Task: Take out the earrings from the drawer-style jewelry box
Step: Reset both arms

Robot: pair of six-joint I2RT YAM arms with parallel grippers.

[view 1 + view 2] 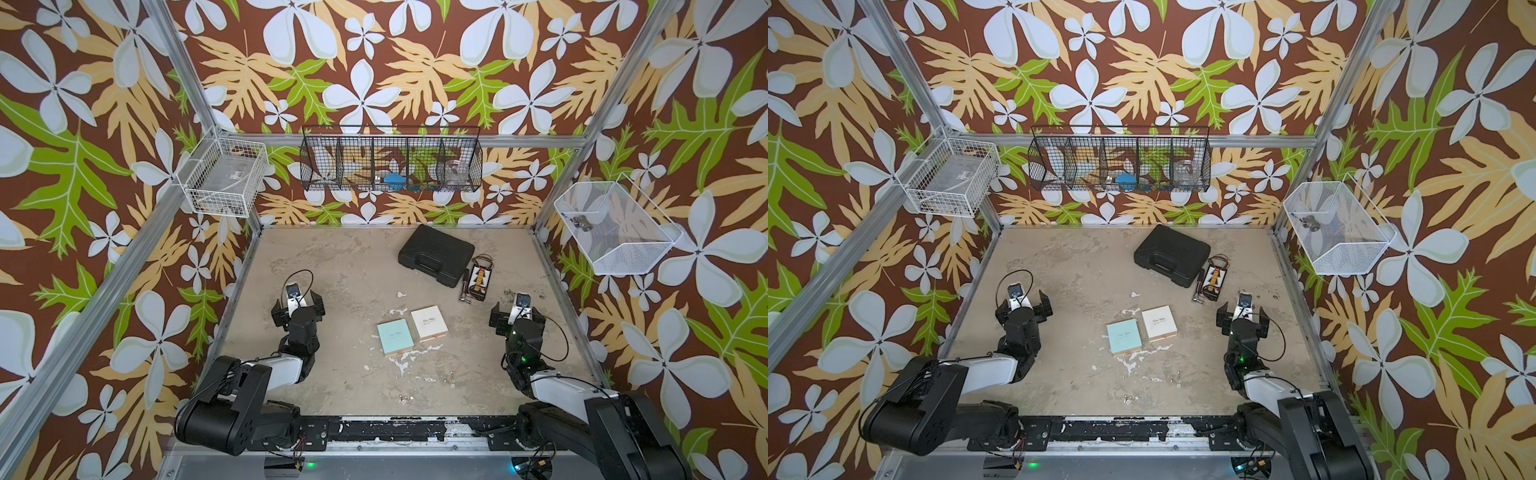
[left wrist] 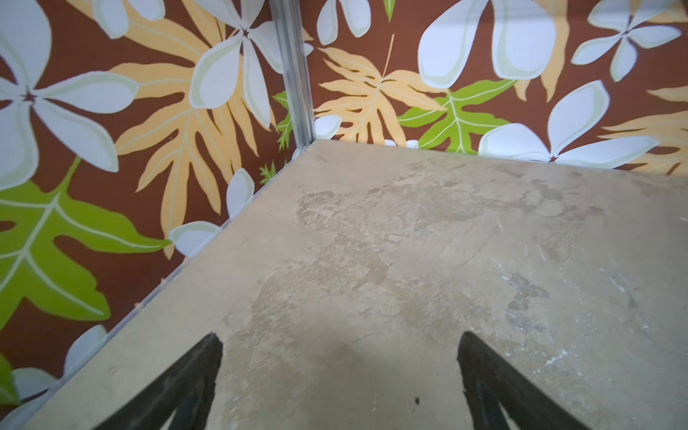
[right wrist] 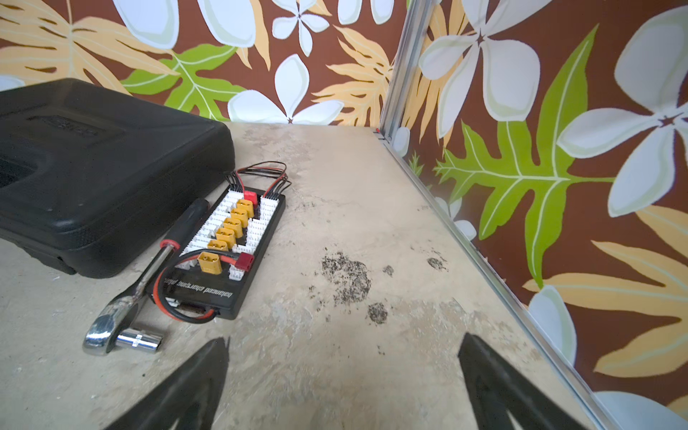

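The left gripper [image 1: 297,301] and right gripper [image 1: 517,312] have fingers wide apart, holding nothing, the blue box [image 1: 394,338] and white box [image 1: 429,323] between them, tiny earrings [image 1: 405,399] near the tabletop's [image 1: 332,257] front edge.

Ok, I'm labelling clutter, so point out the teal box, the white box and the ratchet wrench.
teal box [image 1: 392,337]: in a top view, middle of its lid.
white box [image 1: 429,323]: in a top view, middle of its lid.
ratchet wrench [image 3: 147,272]: right wrist view, its metal shaft.
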